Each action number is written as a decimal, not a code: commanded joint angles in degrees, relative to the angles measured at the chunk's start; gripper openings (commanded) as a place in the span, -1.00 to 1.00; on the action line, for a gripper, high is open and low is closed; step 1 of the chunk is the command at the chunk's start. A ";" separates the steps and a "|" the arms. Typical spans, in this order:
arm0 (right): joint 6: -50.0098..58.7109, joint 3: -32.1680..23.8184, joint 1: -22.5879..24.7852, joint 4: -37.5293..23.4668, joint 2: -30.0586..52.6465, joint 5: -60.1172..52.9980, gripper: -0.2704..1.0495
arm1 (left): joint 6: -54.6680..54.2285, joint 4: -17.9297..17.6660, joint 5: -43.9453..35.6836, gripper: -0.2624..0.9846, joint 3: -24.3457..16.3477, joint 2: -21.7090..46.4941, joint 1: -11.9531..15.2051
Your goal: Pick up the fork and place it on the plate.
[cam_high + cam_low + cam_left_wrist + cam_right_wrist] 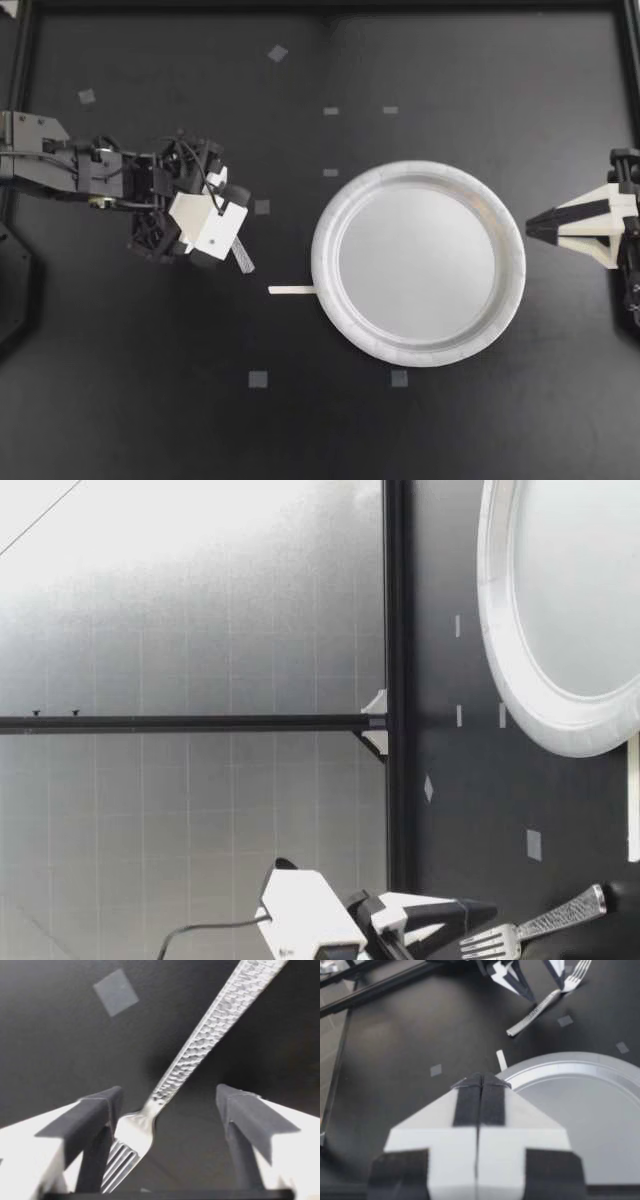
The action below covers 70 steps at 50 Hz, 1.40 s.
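**Stage shown: grasp not yet made.** The left end effector [222,238] stands over the fork [243,256] in the left half of the bench [450,60], roughly midway between the far edge and the edge where the low camera sits. Its fingers [95,1115] are spread wide and straddle the fork's neck and head. The head lies close against one finger and apart from the other, so nothing is gripped. The fork appears to rest on the bench, though whether its head is slightly raised cannot be told. The right end effector [532,226] sits at the right edge, fingers pressed together and holding nothing.

**Orientation.** The fork's long axis runs diagonally. The tines point under the left wrist, toward the far left corner. The textured handle projects ahead of the fingers, toward the low-camera edge and slightly toward the plate [418,168], which sits right of centre, apart from the fork.

**Next move (judgement).** The fingers need to come together across the neck. Because the fork sits off-centre in the gap, closing will probably slide or swivel it before both fingers bear, so a small sideways correction first would help. The fork is then lifted, carried toward the right edge and lowered over the plate, clearing the pale strip [292,290] just beside the plate's rim.
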 commanded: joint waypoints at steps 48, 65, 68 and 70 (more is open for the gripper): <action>1.49 0.18 0.97 0.09 -1.05 -3.52 -0.74 | 0.09 -0.09 2.11 -0.73 -2.72 0.09 1.93; -3.08 -2.55 0.97 -4.04 1.49 -3.60 -0.74 | -4.48 -4.04 -0.88 -0.76 -8.00 -11.51 1.85; -4.57 -3.60 0.88 -4.57 2.02 -3.87 -0.74 | -6.59 -6.86 -6.06 -0.76 -8.00 -13.18 1.85; -5.54 -4.04 0.97 -4.57 2.20 -4.13 -0.74 | -8.44 -8.96 -10.11 -0.76 -7.65 -13.80 1.85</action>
